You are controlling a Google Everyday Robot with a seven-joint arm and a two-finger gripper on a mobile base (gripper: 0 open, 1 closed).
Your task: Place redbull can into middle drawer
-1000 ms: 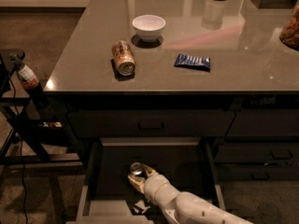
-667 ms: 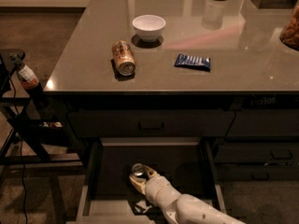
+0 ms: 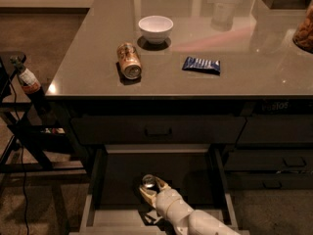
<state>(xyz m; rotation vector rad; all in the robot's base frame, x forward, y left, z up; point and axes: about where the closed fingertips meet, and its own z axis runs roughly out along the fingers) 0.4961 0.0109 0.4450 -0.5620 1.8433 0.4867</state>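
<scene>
The middle drawer point(image 3: 120, 180) is pulled open below the counter, with a dark floor and a lighter grey front edge. My gripper point(image 3: 150, 187) reaches into it from the bottom right on a white arm. Its fingers are closed around the redbull can point(image 3: 148, 181). Only the can's silver top shows between them. The can stands upright near the middle of the drawer floor, and its lower body is hidden by the gripper.
A tan-gold can point(image 3: 129, 60) lies on its side on the grey counter point(image 3: 98, 82), with a white bowl point(image 3: 155, 28) and a blue packet point(image 3: 201, 64) nearby. The closed top drawer point(image 3: 157, 130) sits above the open one. A black stand with a bottle point(image 3: 27, 77) is at the left.
The gripper and the can have shifted very slightly to the right inside the drawer. Nothing else has moved.
</scene>
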